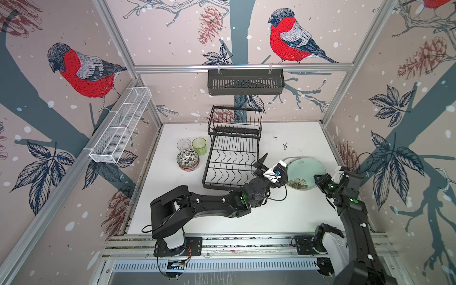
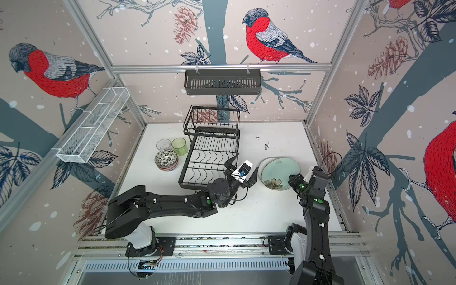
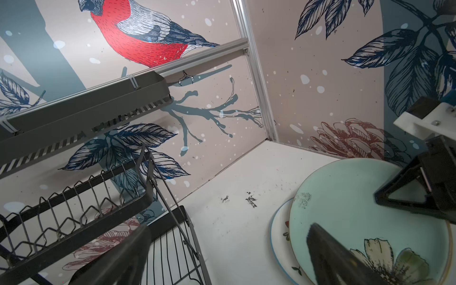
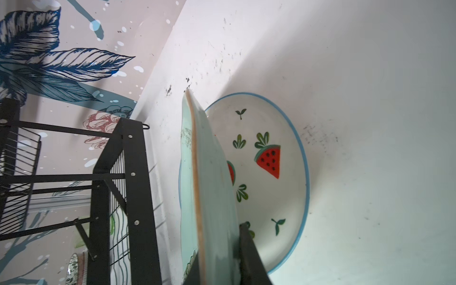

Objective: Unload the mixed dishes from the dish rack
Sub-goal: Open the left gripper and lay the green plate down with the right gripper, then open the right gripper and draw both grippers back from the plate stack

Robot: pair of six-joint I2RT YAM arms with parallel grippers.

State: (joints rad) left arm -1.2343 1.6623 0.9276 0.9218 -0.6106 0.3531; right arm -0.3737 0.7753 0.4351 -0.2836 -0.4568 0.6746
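Right claw (image 4: 219, 261) clenched on green plate's (image 1: 306, 170) rim, plate tilted over white plate (image 4: 271, 138) on tabletop (image 1: 283, 212) beside rack (image 1: 232, 160); left claw (image 1: 272, 170) gapes close by, so a tilted release risks a slide or chip.

I work in a robot test cell in a lab, not in a real kitchen. An aluminium frame (image 1: 243, 67) holds flat walls covered with printed bird wallpaper (image 1: 81, 71). The left arm (image 1: 197, 204) and the right arm (image 1: 352, 222) are bolted on a metal rail (image 1: 246, 243) at the edge of a white table (image 1: 283, 217). The dish rack (image 1: 232, 160), a pale green plate (image 1: 306, 170) and a black shelf basket (image 1: 245, 82) tied on the frame are only kitchen props.
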